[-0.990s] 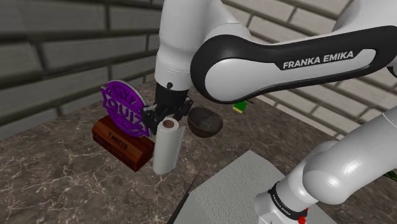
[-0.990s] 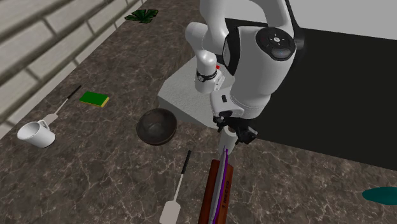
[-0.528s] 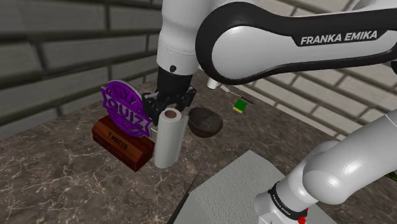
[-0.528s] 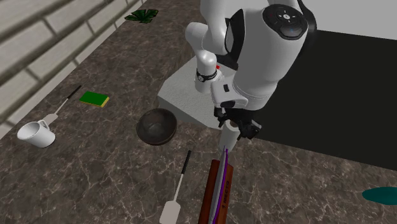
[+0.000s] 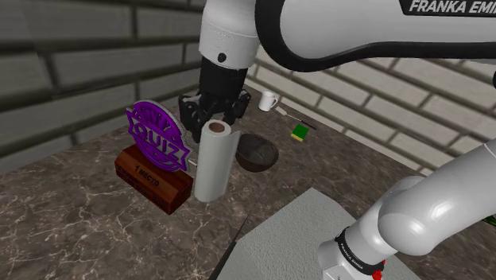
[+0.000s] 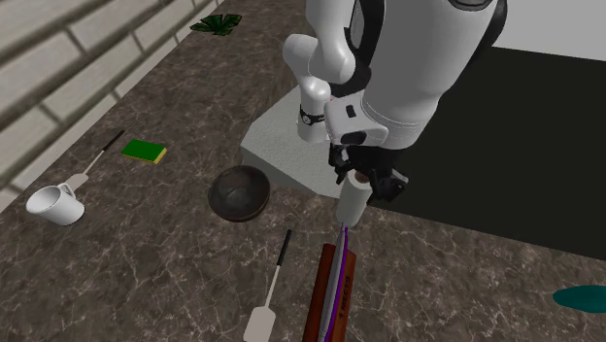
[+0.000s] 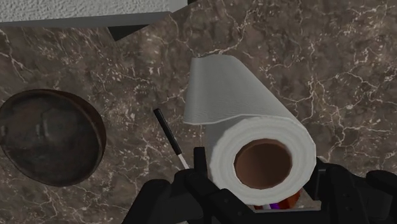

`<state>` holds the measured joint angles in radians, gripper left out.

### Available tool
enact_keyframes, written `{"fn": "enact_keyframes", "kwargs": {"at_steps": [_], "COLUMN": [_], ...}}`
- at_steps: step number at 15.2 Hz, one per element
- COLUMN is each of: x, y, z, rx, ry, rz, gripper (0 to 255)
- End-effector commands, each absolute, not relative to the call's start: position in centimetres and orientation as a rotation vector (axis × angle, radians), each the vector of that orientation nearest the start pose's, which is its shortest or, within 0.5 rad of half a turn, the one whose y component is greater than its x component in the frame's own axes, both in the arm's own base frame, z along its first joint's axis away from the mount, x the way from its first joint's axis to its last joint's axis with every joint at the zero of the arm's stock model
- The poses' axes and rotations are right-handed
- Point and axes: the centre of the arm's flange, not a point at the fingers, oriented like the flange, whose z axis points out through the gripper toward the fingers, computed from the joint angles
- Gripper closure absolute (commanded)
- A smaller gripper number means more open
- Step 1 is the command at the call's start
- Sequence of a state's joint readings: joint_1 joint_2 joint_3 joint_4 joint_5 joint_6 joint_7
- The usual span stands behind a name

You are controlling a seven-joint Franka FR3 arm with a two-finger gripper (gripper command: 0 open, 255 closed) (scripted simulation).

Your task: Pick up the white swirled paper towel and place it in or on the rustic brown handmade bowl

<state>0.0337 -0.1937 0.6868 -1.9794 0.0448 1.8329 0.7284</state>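
Black two-finger gripper point(image 5: 215, 121) is clamped round the top end of the tall white paper towel roll point(image 5: 213, 165), which hangs just beside the dark brown round bowl point(image 5: 256, 153). Probably light and squishy, so that high grip could let it swing.

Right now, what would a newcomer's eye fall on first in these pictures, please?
The white paper towel roll, clasped near its top by the black gripper, stands out at the shoulder view's middle. A purple quiz trophy on a brown base stands to its left there, the dark bowl to its right.
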Motion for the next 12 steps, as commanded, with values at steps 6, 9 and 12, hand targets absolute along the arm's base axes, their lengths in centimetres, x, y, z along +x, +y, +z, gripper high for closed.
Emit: {"fn": "enact_keyframes", "kwargs": {"at_steps": [6, 9, 12], "x": [37.2, 37.5, 38.6], "y": [35.7, 34.5, 30.8], "z": [56.8, 57.9, 58.9], "rx": [-3.197, -3.197, -3.197], "ry": [0.046, 0.046, 0.046], "rz": [-0.089, -0.089, -0.089], "gripper": [255, 255, 255]}}
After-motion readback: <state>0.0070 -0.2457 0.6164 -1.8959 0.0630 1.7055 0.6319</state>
